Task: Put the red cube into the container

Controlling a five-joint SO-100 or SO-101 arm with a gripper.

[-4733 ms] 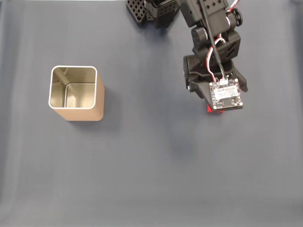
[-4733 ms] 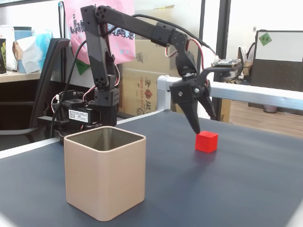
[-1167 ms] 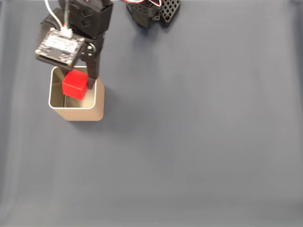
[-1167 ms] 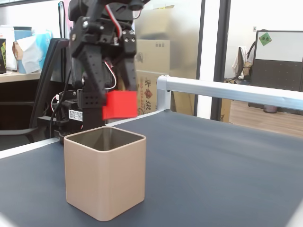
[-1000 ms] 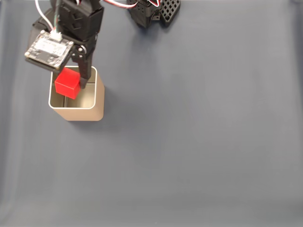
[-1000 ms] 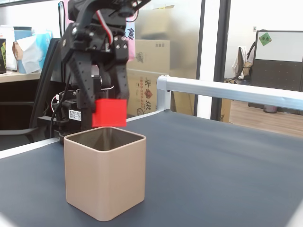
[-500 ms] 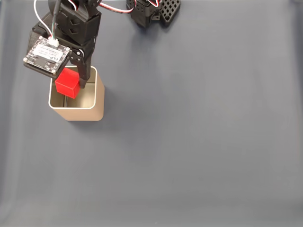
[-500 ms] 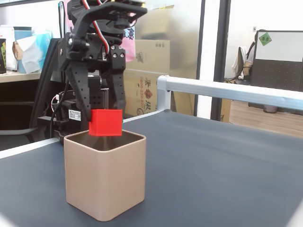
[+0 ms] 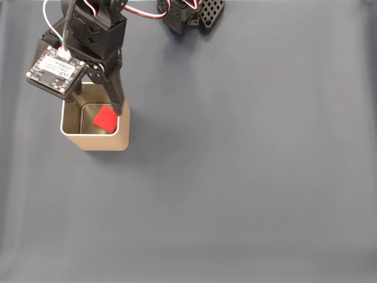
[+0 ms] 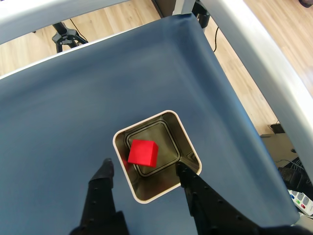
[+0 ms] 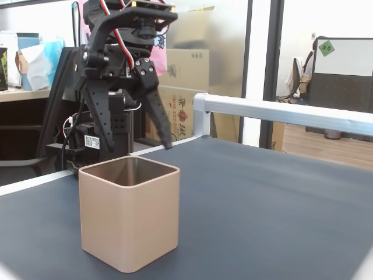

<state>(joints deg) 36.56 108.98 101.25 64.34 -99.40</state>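
The red cube (image 9: 106, 118) lies inside the container (image 9: 97, 142), near its right wall in a fixed view from above. The wrist view looks down into the shiny tin, with the red cube (image 10: 143, 152) resting on its bottom. In the side fixed view the beige container (image 11: 129, 227) hides the cube. My gripper (image 11: 139, 153) hangs open just above the container's rim, holding nothing. Its two black fingers (image 10: 188, 186) straddle the container (image 10: 143, 122) opening. From above, the gripper (image 9: 94, 97) is partly covered by the wrist camera board.
The arm's base (image 9: 188, 15) stands at the far edge of the dark blue mat (image 9: 247, 177). A metal rail (image 11: 280, 111) borders the table's far side. The mat to the right of the container is bare.
The gripper has opened and the red cube has dropped from between its fingers into the container. The arm stays over the container.
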